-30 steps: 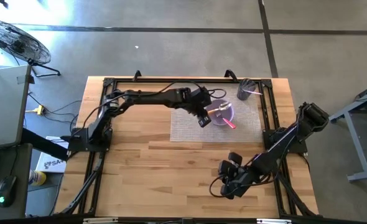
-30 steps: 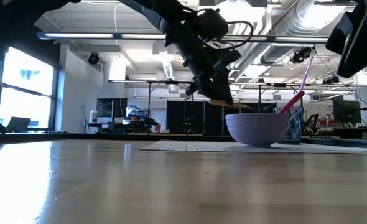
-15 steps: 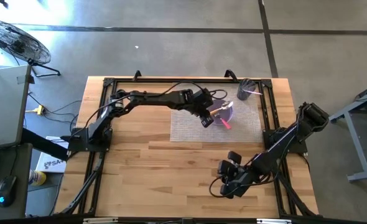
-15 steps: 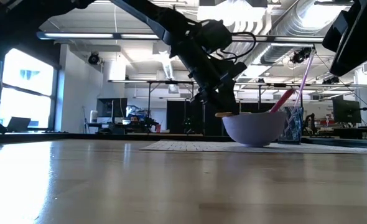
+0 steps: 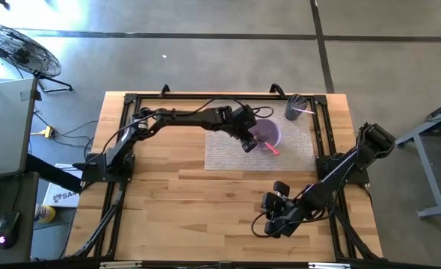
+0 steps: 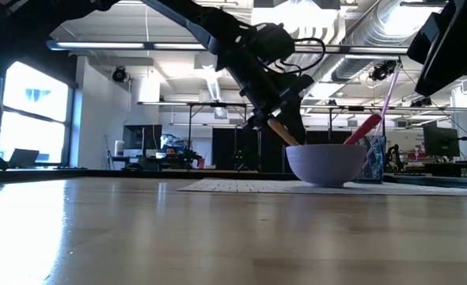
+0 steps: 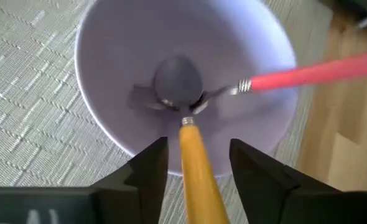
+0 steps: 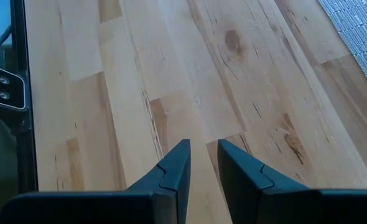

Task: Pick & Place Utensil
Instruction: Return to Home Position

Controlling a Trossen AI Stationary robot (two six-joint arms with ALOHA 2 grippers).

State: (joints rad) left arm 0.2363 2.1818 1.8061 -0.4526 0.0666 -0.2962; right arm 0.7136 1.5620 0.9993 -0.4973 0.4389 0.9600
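A lavender bowl point(image 5: 270, 131) stands on a grey woven mat point(image 5: 222, 152). In it lie an orange-handled spoon point(image 7: 193, 152) and a pink-handled utensil point(image 7: 314, 71). The spoon's head point(image 7: 178, 79) rests on the bowl's floor and its handle slants up over the rim point(image 6: 283, 134). The pink handle leans on the opposite rim. My left gripper point(image 7: 199, 149) hovers open just left of the bowl point(image 5: 244, 139). Its fingers stand on either side of the orange handle with a gap on each side. My right gripper point(image 8: 200, 152) waits low over bare wood at the near right point(image 5: 274, 215), empty, with a narrow gap between its fingers.
A dark utensil cup point(image 5: 295, 110) holding a pink-handled piece stands on the far right corner of the mat. Black frame rails run along the table's left, right and far edges. Bare wood lies between the mat and the near edge.
My left gripper has carried the orange spoon toward the bowl and down. The spoon was level above the rim. It now slants, head down in the bowl and handle up at the gripper. My right arm has kept still.
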